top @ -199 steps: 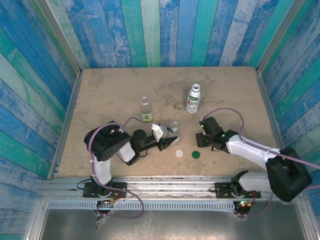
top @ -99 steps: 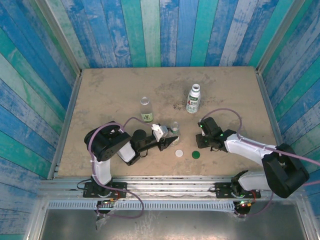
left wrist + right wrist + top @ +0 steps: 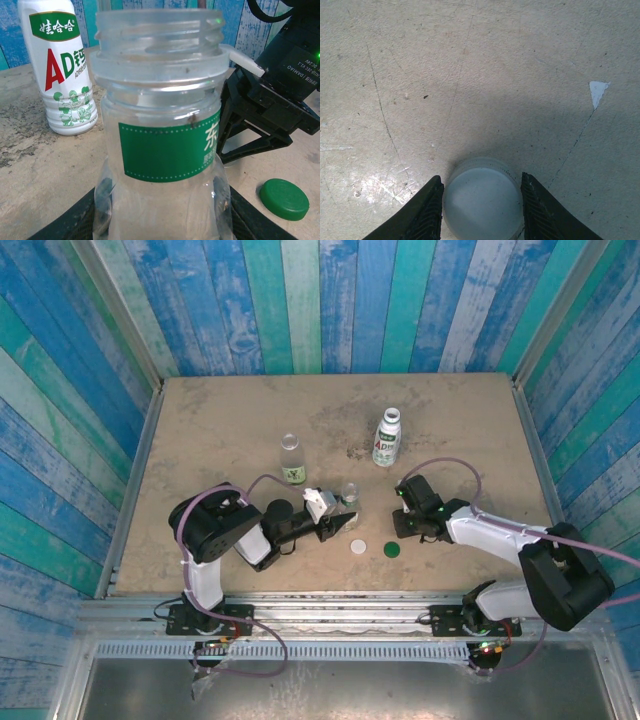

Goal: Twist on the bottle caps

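The tan bench is carrying everything. The white-wrapped plastic bottle with green print is standing upright in the far half, right of the middle, its long axis vertical and its neck pointing up. The slim clear plastic bottle with an olive label is standing the same way, just left of the middle.

The left pincer is pinching the tiny clear plastic bottle with a green label low on its body, around the middle of the near half. That bottle is standing upright too, its open threaded mouth pointing up.

The dark green round plastic cap and a loose white round plastic cap are lying flat, side by side but apart, close to the near edge. The right pincer is pointing down at the bench just beyond the green cap. Its fingers are pressing against both sides of a second white round plastic cap, which is lying flat.

Compared with a second ago, the right pincer is sitting slightly lower. The bottles, the two loose caps and the left pincer are resting where they were.
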Robot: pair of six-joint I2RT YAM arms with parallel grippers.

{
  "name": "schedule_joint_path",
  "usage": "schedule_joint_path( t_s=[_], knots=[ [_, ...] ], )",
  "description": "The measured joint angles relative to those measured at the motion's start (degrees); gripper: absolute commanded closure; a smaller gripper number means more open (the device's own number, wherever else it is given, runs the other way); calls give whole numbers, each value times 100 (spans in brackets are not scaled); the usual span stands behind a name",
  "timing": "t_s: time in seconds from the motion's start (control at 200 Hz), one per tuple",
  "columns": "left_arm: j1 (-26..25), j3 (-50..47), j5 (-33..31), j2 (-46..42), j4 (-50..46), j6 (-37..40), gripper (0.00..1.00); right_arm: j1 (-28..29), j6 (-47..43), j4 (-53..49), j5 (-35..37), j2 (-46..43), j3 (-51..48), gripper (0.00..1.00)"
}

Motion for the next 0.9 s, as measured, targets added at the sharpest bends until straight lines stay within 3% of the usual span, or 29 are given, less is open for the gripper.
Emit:
schedule_joint_path(
  t_s=[0.315, 0.576, 0.901],
  knots=[
    [0, 0, 4, 0, -2, 105, 100, 0, -79, -330, -114, -404, 146, 62],
    [0, 0, 66, 0, -9, 208, 100, 72, -293, -892, -487, -881, 920, 61],
    [0, 0, 199, 0, -22, 367, 100, 321, -385, -1213, -1408, -1051, 1923, 61]
  ],
)
